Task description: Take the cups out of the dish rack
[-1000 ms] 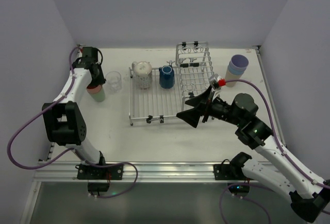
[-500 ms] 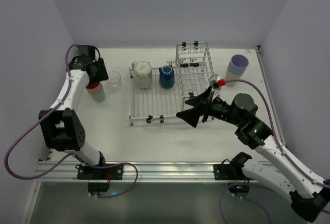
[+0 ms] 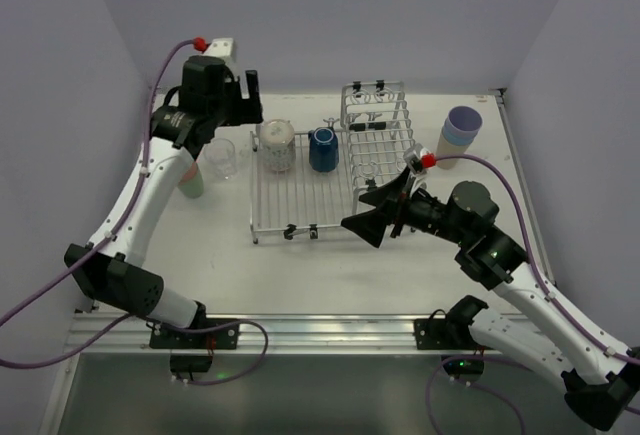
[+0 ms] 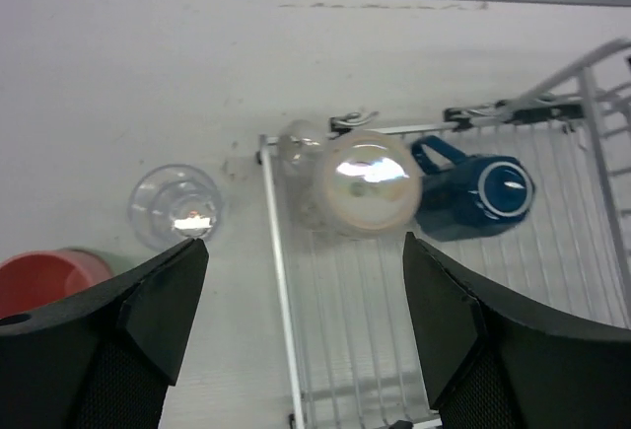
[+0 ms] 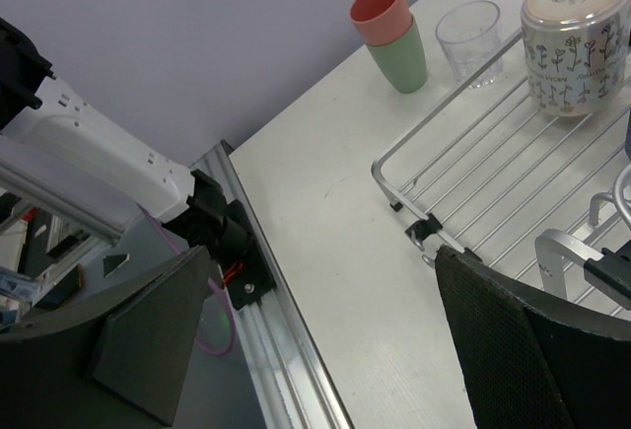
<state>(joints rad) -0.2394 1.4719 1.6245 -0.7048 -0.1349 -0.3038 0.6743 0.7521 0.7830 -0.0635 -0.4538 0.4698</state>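
The dish rack [image 3: 300, 207] holds an upside-down speckled cream cup [image 3: 277, 145] and a dark blue mug [image 3: 322, 149] on its flat half. A small clear glass [image 4: 299, 145] stands at the speckled cup's left. On the table left of the rack are a clear tumbler [image 3: 221, 158] and a pink cup stacked on a pale green one [image 5: 391, 33]. My left gripper [image 3: 248, 98] hangs open and empty high above the rack's back left corner [image 4: 264, 143]. My right gripper [image 3: 355, 211] is open and empty over the rack's near right corner.
A stack of cups with a lavender one on top [image 3: 461, 131] stands at the back right of the table. The taller basket half of the rack [image 3: 378, 120] is at the back, right of the mug. Walls close in on three sides.
My left gripper opened, leaving the pink cup on the green one, then rose and swung right toward the rack. The right arm has not moved.
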